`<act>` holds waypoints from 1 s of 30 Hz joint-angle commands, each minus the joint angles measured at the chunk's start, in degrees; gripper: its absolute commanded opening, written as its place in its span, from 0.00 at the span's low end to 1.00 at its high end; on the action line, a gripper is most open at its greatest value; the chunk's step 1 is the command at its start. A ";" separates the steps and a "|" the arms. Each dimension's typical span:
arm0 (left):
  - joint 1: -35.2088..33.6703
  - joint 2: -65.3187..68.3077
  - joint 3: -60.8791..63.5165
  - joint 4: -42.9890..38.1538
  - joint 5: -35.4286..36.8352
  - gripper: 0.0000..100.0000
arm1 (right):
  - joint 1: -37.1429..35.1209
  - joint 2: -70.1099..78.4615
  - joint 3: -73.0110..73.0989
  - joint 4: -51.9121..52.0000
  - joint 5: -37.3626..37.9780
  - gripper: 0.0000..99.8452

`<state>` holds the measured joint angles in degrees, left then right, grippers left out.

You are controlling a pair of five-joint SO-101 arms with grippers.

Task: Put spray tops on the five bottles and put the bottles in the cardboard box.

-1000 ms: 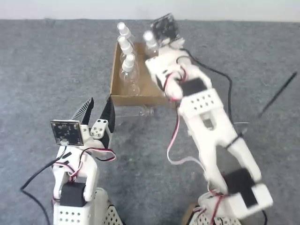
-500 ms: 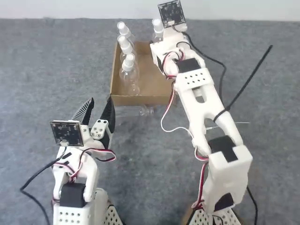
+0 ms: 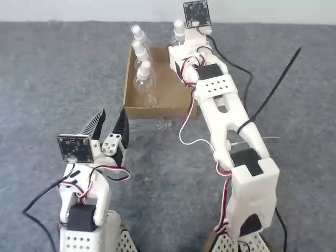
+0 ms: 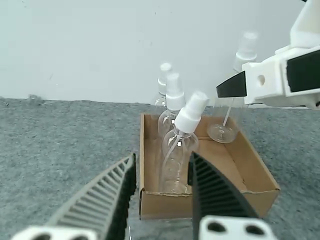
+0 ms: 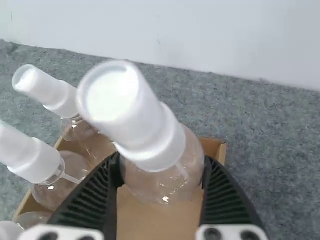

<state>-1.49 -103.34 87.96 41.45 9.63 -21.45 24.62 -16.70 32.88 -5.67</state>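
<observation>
The cardboard box (image 3: 173, 92) stands at the back of the table. Along its left side three clear bottles stand upright with white spray tops (image 3: 144, 73) (image 4: 179, 145). My right gripper (image 5: 160, 187) is shut on a fourth capped bottle (image 5: 150, 150), upright over the box's far right corner (image 3: 178, 32); in the left wrist view its base (image 4: 222, 132) is low inside the box. A fifth clear bottle (image 3: 156, 125) lies on its side in front of the box, no top visible. My left gripper (image 3: 107, 125) (image 4: 160, 192) is open, just short of the box's front wall.
Grey carpet-like table surface all around. A black cable (image 3: 275, 86) from the right arm arcs over the table's right side. Red and white wires hang from both arms. A pale wall borders the table behind the box.
The right arm swung back and straightened, carrying its bottle from a tilted pose above the box to upright at the far right corner. The left arm stayed still.
</observation>
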 commanded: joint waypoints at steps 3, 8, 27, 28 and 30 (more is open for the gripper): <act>-0.35 -0.44 -4.79 -0.26 -0.09 0.16 | 0.66 2.42 -4.66 -5.41 -0.53 0.07; -0.35 -0.44 -4.79 -0.26 -0.09 0.16 | 0.40 5.23 -4.66 -8.40 -0.18 0.07; -0.26 -0.44 -4.88 -0.26 -0.09 0.16 | 0.31 11.03 -4.66 -12.00 -0.09 0.07; -0.26 -0.44 -4.88 -0.26 -0.09 0.16 | 0.31 11.03 -4.66 -12.00 -0.09 0.07; -0.26 -0.44 -4.88 -0.26 -0.09 0.16 | 0.31 11.03 -4.66 -11.91 -0.09 0.07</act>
<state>-1.49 -103.34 87.96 41.45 9.63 -21.54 36.84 -17.32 22.15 -5.67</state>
